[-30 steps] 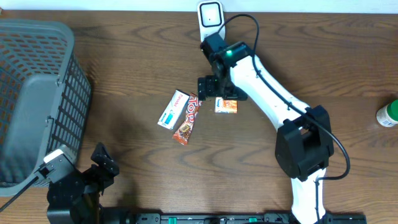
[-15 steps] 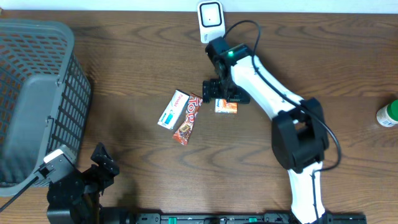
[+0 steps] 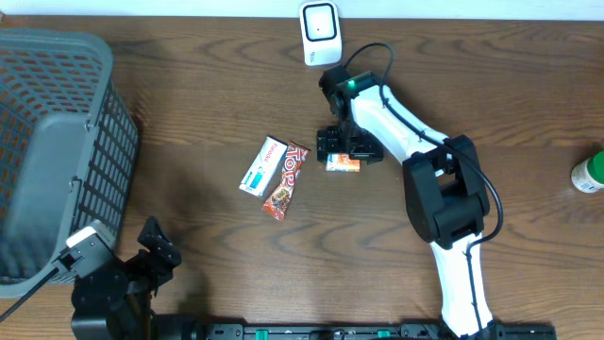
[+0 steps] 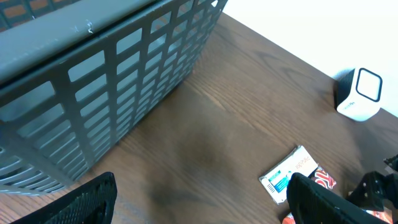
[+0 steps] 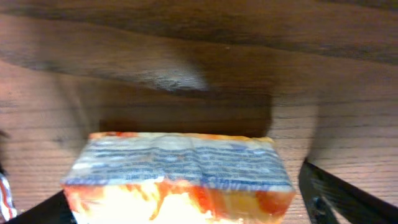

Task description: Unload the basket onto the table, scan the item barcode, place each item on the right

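Observation:
A small orange and white packet (image 3: 344, 163) lies flat on the wooden table; in the right wrist view the packet (image 5: 180, 168) fills the space between my fingers. My right gripper (image 3: 341, 154) is down over it, open, with a gap showing between the packet's right end and the right finger (image 5: 339, 199). A white scanner (image 3: 320, 21) stands at the table's far edge, behind the right arm. My left gripper (image 4: 202, 208) hovers high near the front left, open and empty.
A white box with a blue label (image 3: 262, 166) and a red candy bar (image 3: 285, 179) lie side by side left of the packet. A grey mesh basket (image 3: 57, 142) fills the left side. A green-capped bottle (image 3: 589, 173) stands at the right edge.
The right gripper has come down, with a small shift sideways, to straddling the orange packet. The left arm has not moved.

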Motion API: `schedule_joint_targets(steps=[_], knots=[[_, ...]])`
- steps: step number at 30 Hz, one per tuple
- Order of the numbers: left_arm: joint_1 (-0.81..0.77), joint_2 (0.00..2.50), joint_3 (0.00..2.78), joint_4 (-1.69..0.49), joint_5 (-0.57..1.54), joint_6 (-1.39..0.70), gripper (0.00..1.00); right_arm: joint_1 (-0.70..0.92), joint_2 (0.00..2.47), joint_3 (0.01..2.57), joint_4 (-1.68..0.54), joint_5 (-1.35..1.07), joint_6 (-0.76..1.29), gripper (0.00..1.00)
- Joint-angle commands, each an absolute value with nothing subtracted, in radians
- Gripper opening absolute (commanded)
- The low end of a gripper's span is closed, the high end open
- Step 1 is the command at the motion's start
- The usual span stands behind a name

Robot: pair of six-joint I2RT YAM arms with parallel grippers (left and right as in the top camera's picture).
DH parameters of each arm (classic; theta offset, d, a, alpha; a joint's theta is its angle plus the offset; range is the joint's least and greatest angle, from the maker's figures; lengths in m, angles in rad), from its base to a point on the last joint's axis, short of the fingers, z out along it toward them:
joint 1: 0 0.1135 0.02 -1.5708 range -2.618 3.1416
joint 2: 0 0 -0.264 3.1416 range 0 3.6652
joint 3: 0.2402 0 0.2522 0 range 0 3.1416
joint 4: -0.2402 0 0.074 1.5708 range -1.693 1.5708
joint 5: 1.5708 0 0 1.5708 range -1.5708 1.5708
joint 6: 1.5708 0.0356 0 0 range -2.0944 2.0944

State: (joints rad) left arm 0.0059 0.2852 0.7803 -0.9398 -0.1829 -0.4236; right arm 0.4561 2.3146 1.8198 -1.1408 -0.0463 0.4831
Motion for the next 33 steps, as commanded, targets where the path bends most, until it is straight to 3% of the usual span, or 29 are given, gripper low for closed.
schedule_joint_targets(steps=[1,4,12,26,33], knots=[[0.011,0.281,0.785,-0.942,-0.189,-0.436,0.88,0.445,2.336,1.817,-1.139,-0.051,0.461,0.82],[0.011,0.281,0.785,-0.942,-0.188,-0.436,0.88,0.448,2.336,1.817,-1.14,-0.052,0.458,0.74],[0.011,0.281,0.785,-0.942,-0.189,-0.436,0.88,0.444,2.335,1.821,-1.156,-0.078,0.423,0.66],[0.011,0.281,0.785,-0.942,-0.188,-0.436,0.88,0.415,2.335,1.95,-1.408,-0.317,0.372,0.65],[0.011,0.281,0.785,-0.942,-0.189,-0.436,0.88,0.385,2.336,1.95,-1.477,-0.443,0.279,0.69]])
